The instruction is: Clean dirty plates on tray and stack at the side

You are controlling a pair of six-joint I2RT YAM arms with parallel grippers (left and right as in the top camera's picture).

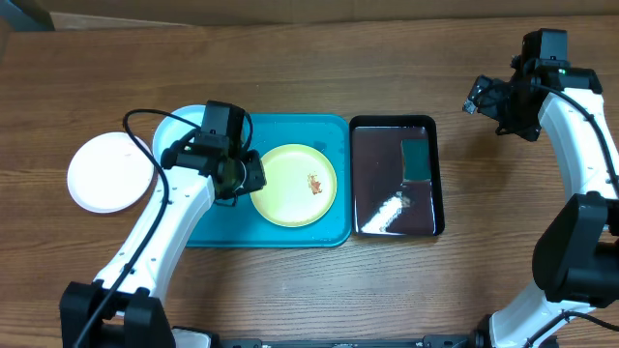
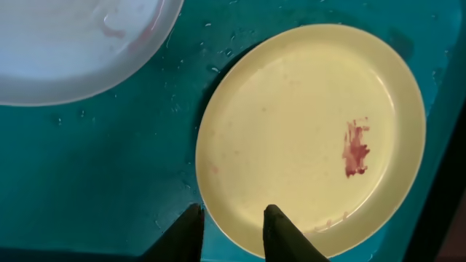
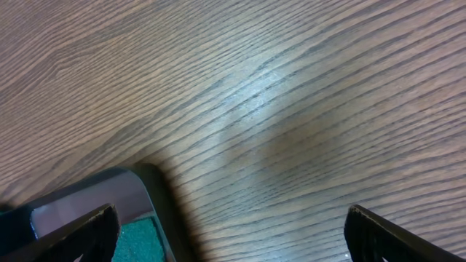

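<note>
The pale yellow plate lies on the turquoise tray with a reddish smear on it. The light blue plate lies on the tray's left end, partly under my left arm; it also shows in the left wrist view. The white plate sits on the table left of the tray. My left gripper is open, its fingers straddling the yellow plate's left rim, one over the plate and one over the tray. My right gripper is wide open and empty above the bare table.
A glossy dark tray lies right of the turquoise tray, with a green sponge in it. Its corner and the sponge show in the right wrist view. Water droplets dot the turquoise tray.
</note>
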